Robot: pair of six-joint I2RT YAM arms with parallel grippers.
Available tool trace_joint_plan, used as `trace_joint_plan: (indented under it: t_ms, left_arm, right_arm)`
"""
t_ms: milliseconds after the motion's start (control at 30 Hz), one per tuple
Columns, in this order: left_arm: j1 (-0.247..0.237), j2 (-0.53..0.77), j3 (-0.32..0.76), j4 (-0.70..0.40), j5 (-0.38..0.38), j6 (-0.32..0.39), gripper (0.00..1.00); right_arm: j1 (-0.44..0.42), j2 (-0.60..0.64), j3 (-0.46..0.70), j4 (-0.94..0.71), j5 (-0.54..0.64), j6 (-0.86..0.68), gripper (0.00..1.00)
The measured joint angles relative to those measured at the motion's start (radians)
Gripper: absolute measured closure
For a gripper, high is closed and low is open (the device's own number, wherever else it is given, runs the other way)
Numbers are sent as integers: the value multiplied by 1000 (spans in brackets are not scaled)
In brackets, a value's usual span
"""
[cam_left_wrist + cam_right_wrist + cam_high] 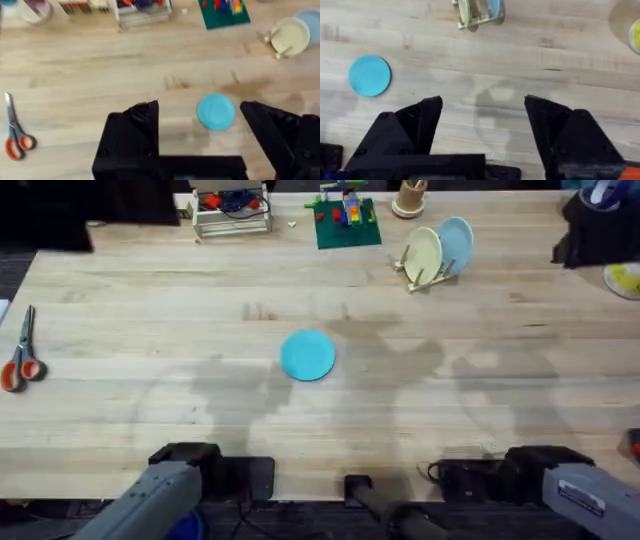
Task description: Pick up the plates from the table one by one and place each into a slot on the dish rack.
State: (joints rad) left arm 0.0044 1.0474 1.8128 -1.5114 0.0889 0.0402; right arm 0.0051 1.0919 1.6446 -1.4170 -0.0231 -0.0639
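1. The turquoise plate (307, 355) is lying flat on the table (150, 400), pretty much dead centre of the overhead frame, with nothing touching it.

2. The dish rack (428, 275) is sitting in the upper right of centre, well apart from that plate. It's already holding two plates on edge, a pale yellow plate (422, 253) and a light blue plate (457, 242) behind it.

3. So I'm reading this as the start of the next pick: two racked, one waiting. Both grippers are hanging near the top corners of the overhead view.

4. The left gripper (200, 117) has its fingers spread wide with nothing in them, and the plate is showing just beyond the gap. The right gripper (482, 117) is gaping too, empty, with the plate off to its upper left.

5. Next move is probably coming down over the plate's rim. It's thin and flat, so getting a finger under the edge looks fiddly.

6. The overhead is showing the scissors (20, 360) at far left and the green base plate (347, 222) up top. The right wrist view is giving the rack edge-on, though I can't really tell which slots are free.
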Motion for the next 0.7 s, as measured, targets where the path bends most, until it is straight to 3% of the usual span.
trace_joint_plan:
  t_ms: [233,567,633,700]
  left_arm:
    - [0,142,60,-90,30,-3,8]
    - [0,197,62,-128,46,-5,29]
    - [0,202,62,-128,48,-10,279]
    - [0,204,62,-128,49,-10,602]
  right_arm:
    - [0,63,12,-2,0,-1,10]
    - [0,64,14,-2,0,-4,10]
    - [0,64,14,-2,0,-4,10]
    - [0,64,14,-2,0,-4,10]
